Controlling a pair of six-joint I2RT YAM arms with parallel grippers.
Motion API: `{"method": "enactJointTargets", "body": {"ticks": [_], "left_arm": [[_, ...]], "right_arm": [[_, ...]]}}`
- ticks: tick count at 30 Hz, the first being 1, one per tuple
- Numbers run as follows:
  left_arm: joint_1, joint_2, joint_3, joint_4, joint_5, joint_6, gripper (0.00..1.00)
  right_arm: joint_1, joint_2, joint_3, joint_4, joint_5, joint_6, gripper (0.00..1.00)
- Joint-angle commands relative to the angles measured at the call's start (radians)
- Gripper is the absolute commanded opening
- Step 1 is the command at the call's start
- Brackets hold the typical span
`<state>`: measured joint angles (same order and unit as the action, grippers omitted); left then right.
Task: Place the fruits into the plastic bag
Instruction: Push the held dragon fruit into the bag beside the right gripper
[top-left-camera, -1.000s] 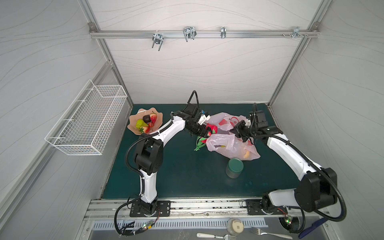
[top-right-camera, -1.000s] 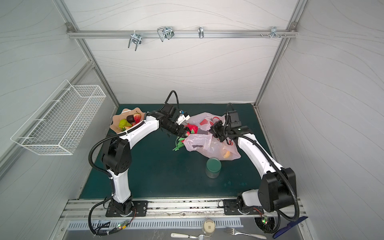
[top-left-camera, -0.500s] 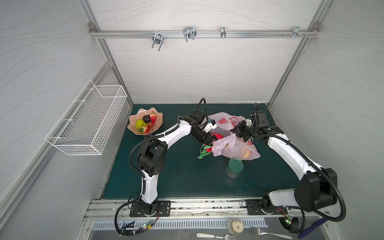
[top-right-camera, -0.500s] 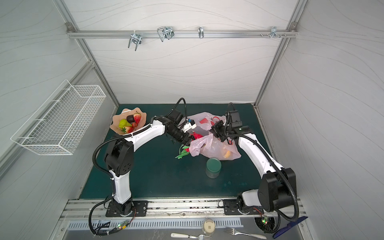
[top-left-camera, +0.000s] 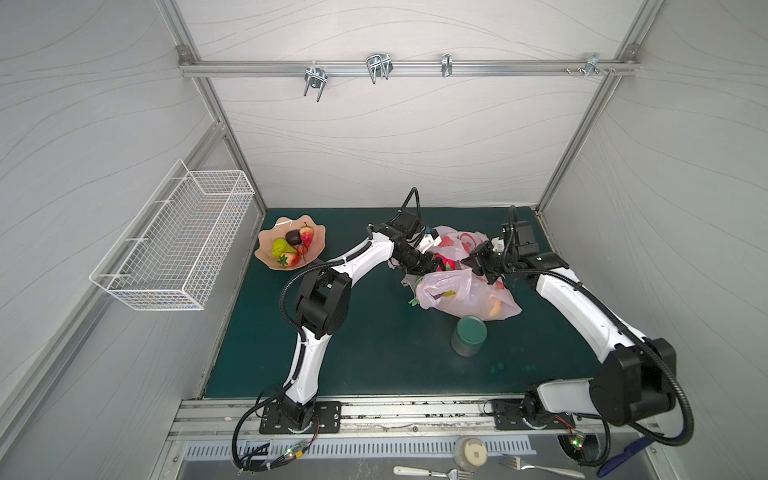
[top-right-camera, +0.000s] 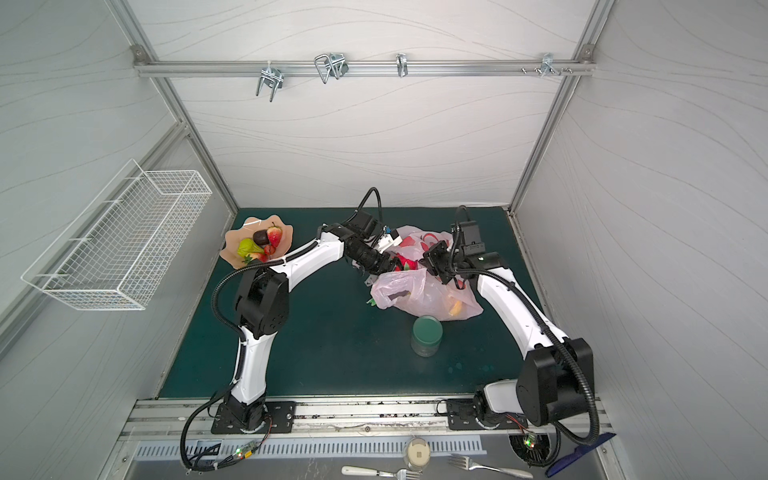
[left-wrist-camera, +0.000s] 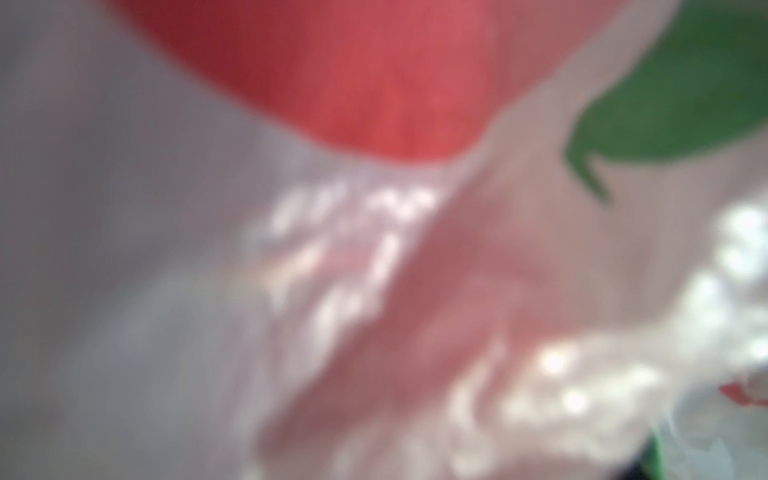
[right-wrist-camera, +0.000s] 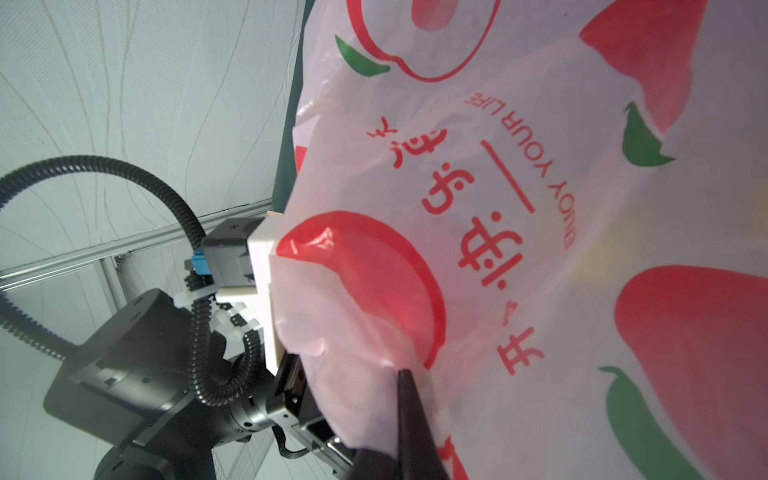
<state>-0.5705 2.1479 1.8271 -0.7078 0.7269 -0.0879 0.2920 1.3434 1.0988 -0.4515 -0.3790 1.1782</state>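
Dark green tabletop mat (top-left-camera: 374, 365) inside a white-panelled enclosure. Translucent pale pink plastic bag (top-left-camera: 469, 291) with red peach prints is lying right of centre. Over the last second its near flap has been ballooning up as the left arm is pushing deeper into the mouth. My read is a drop-off in progress, with the mouth staying open.

Several small toy fruits (top-left-camera: 291, 247) are still sitting on the peach-coloured scalloped dish (top-left-camera: 318, 243) at far left, so the task is only partway. One yellow-orange fruit (top-left-camera: 494, 308) is showing through the film.

The left gripper (top-left-camera: 433, 267) is in view at the bag's mouth, but its wrist view is just blurred plastic. Its jaws are wide apart; can't tell payload. Meanwhile the right gripper (right-wrist-camera: 405, 376) is clamping fully closed, pinching the bag's rim, unchanged.
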Motion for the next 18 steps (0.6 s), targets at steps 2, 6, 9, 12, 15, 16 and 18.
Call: {"method": "enactJointTargets", "body": {"ticks": [2,6,9,12,15,16,18], "left_arm": [[0.001,0.029,0.097,0.108,0.058,-0.087,0.38],[0.000,0.062,0.110,0.174,0.066,-0.161,0.38],[-0.004,0.079,0.112,0.235,0.075,-0.230,0.38],[-0.022,0.085,0.111,0.281,0.067,-0.278,0.38],[-0.045,0.086,0.088,0.344,0.067,-0.346,0.37],[-0.053,0.080,0.075,0.364,0.062,-0.364,0.37],[-0.074,0.070,0.047,0.406,0.052,-0.403,0.37]], "right_arm": [[-0.005,-0.030,0.018,-0.024,0.000,0.003,0.00],[-0.002,-0.032,0.016,-0.023,-0.002,0.004,0.00],[-0.001,-0.036,0.013,-0.020,-0.002,0.004,0.00],[-0.001,-0.039,0.010,-0.019,-0.003,0.004,0.00],[-0.001,-0.044,0.001,-0.017,-0.006,0.006,0.00],[-0.001,-0.047,0.000,-0.017,-0.006,0.007,0.00],[-0.001,-0.053,-0.003,-0.017,-0.005,0.008,0.00]]}}
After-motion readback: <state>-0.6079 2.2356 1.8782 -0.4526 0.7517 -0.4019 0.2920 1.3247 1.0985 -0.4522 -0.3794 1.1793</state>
